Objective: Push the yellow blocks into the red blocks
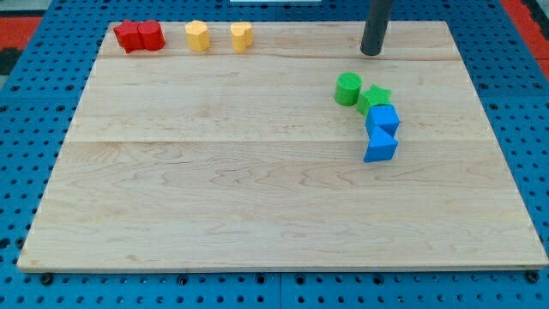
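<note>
Two red blocks sit touching at the view's top left: a red block (129,36) and a red cylinder-like block (151,35). To their right is a yellow block (198,36), apart from them by a small gap, then a second yellow heart-like block (242,35) further right. My tip (371,53) rests on the board near the top edge, right of centre, far to the right of the yellow blocks and above the green blocks.
A green cylinder (348,89) and green star (374,97) lie right of centre, with two blue blocks (383,119) (380,147) just below them. The wooden board (257,189) lies on a blue pegboard.
</note>
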`<move>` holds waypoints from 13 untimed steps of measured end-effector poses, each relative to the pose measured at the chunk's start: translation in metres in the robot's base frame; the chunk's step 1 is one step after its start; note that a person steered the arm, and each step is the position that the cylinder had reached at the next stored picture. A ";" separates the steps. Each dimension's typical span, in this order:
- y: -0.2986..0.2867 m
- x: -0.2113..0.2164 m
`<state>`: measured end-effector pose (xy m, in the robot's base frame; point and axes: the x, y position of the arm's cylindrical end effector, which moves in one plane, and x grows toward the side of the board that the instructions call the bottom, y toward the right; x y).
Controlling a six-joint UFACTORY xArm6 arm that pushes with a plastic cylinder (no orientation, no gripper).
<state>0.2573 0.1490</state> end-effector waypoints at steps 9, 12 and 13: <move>-0.270 -0.066; -0.310 -0.064; -0.313 -0.059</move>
<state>0.1984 -0.1637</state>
